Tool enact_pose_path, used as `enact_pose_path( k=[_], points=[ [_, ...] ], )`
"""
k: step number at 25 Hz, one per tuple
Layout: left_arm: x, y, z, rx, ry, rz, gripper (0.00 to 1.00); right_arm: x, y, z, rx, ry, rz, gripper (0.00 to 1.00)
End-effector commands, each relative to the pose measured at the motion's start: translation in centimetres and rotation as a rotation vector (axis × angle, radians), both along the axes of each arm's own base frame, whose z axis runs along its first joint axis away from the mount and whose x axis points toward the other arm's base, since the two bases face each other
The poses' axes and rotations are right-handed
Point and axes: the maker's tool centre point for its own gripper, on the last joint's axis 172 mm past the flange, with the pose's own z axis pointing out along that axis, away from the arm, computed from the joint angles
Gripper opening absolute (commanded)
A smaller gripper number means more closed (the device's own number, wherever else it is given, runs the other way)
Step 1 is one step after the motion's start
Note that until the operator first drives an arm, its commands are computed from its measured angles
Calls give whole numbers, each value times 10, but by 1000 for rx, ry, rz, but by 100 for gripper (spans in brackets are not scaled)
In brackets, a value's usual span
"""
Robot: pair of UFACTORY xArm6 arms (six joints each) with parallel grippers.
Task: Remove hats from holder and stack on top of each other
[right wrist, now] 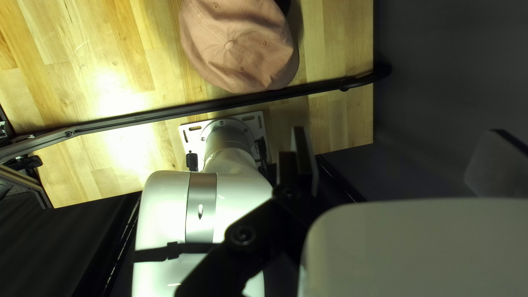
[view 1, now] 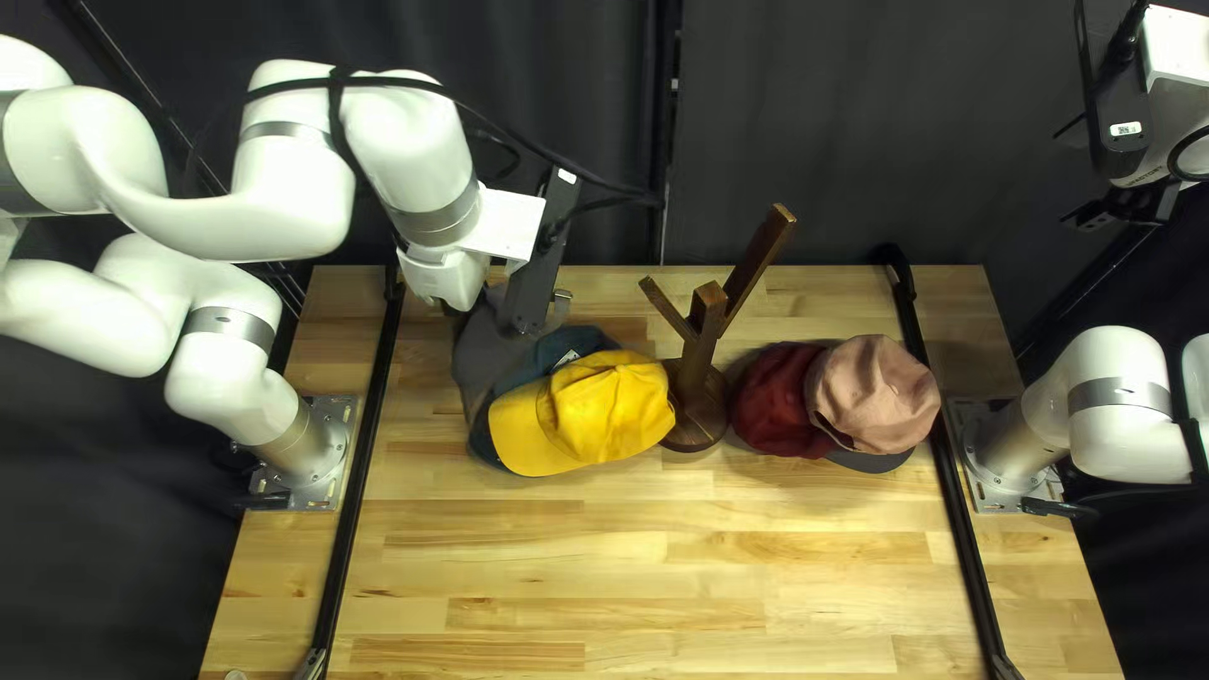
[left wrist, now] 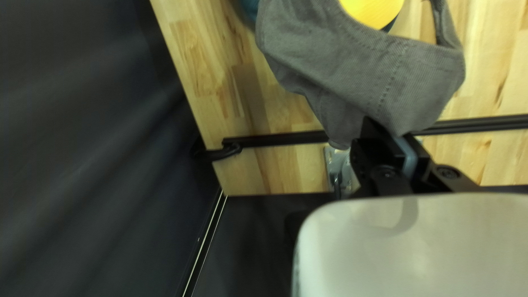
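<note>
- One grey hat [left wrist: 363,74], clamped in the left gripper [left wrist: 377,136], awaits stacking.
- Next: centre it over the yellow hat [view 1: 586,411], then release.
- Right gripper [right wrist: 298,164]: spread wide, empty.

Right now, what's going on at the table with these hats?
The left gripper is shut on a grey hat, holding it right by the yellow hat, which lies on a teal hat. The wooden holder stands bare. On its other side a pink hat tops a red hat. The right arm sits back by its base, holding nothing.
</note>
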Motion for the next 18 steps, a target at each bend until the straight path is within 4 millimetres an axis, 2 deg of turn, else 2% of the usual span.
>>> enact_pose_path(
  k=[1,2,3,4,10,18],
  points=[
    [-7,6,-22,-4,-4,27,0,0,0,0,0,0,0,100],
    [-7,7,-24,-6,-6,30,32,0,0,0,0,0,0,100],
    [-7,7,-29,-10,-10,34,95,0,0,0,0,0,0,100],
    [-6,7,-30,-12,-13,36,100,0,0,0,0,0,0,100],
    [10,1,-15,-41,-59,10,100,0,0,0,0,0,0,100],
    [46,-16,8,-117,-135,-55,100,0,0,0,0,0,0,100]
  ],
)
